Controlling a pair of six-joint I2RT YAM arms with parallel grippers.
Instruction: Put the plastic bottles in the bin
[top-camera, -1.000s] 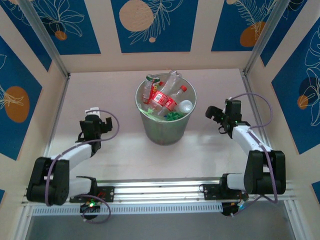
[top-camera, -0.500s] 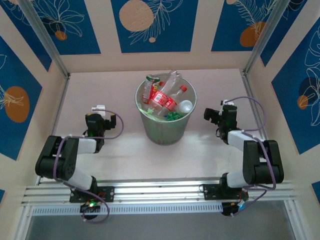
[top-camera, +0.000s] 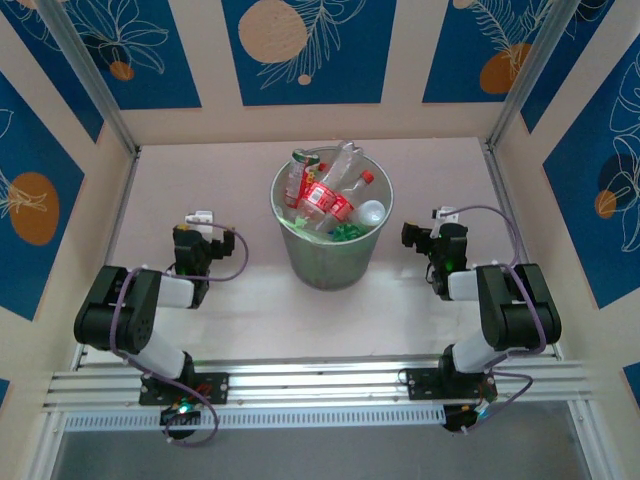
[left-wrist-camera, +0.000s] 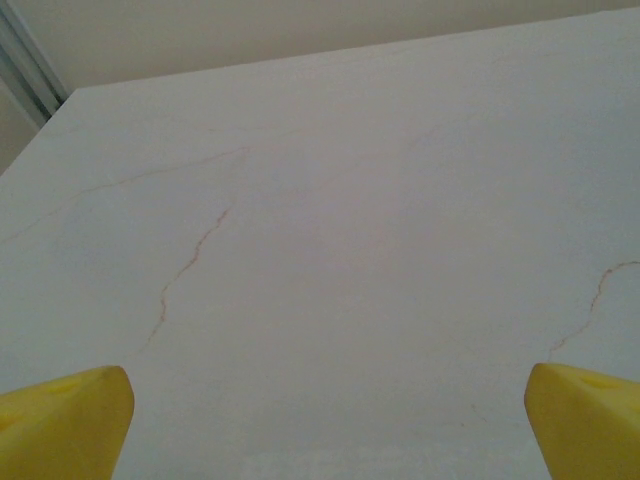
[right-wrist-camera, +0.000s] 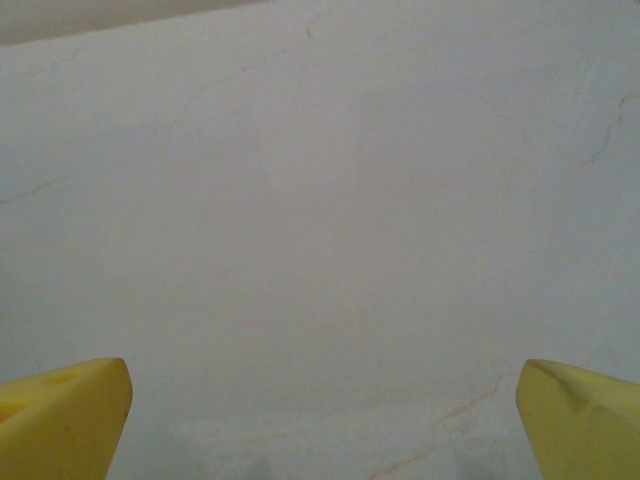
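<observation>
My left pincer (left-wrist-camera: 320, 422) and right pincer (right-wrist-camera: 320, 415) both gape wide, empty, low over the table (top-camera: 250, 315). The bottles (top-camera: 328, 198) lie heaped in the bin (top-camera: 325, 255) between my arms, so I judge the job finished; next calls only for resting. The table is pale, thinly veined; blue leaf-patterned panels (top-camera: 300, 50) surround it.
</observation>
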